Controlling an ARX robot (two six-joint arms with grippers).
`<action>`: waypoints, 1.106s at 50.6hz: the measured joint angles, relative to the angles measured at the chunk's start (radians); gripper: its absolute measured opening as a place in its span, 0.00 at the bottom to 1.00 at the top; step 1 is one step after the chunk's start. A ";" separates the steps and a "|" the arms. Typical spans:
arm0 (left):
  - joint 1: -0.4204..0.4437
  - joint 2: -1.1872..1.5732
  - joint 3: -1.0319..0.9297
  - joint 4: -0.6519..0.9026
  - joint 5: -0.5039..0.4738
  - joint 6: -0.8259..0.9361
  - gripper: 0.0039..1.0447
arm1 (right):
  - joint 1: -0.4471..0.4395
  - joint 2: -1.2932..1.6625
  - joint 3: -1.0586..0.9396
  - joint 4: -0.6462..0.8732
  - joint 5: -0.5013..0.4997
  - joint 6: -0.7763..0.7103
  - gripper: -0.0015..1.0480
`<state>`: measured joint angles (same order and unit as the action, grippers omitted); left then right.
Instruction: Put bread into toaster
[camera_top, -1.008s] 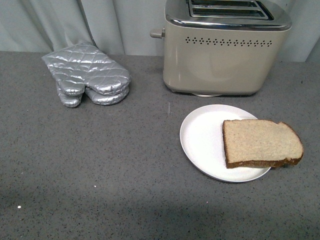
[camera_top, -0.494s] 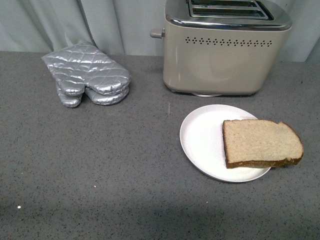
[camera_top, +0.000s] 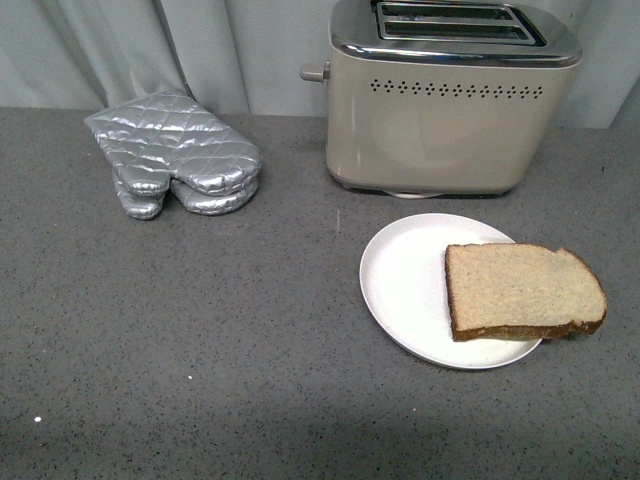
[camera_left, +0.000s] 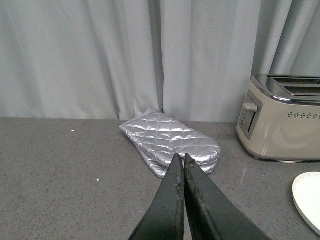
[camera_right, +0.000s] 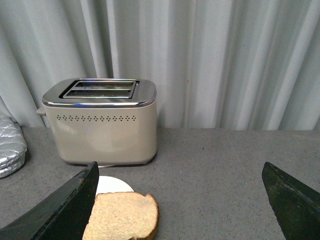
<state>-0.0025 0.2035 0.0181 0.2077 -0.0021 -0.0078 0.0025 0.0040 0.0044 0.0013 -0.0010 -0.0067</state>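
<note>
Bread (camera_top: 523, 290) flat on white plate (camera_top: 400, 280) before toaster (camera_top: 450, 110), left claw (camera_left: 182, 165) clenched empty, right claw (camera_right: 179, 169) spread wide

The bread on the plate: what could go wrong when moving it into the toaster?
The bread lies flat, overhanging the white plate, so the open right hand may push it off or tip the plate. The toaster slots are narrow; a tilted slice could catch on their edges.
</note>
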 joint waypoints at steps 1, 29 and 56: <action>0.000 -0.005 0.000 -0.005 0.000 0.000 0.03 | 0.000 0.000 0.000 0.000 0.000 0.000 0.91; 0.000 -0.198 0.000 -0.206 0.002 0.000 0.21 | 0.000 0.000 0.000 0.000 0.000 0.000 0.91; 0.000 -0.200 0.000 -0.206 0.002 0.002 0.93 | -0.175 1.184 0.275 0.372 -0.218 -0.096 0.91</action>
<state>-0.0025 0.0040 0.0181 0.0021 -0.0002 -0.0063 -0.1726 1.1885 0.2790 0.3737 -0.2188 -0.1028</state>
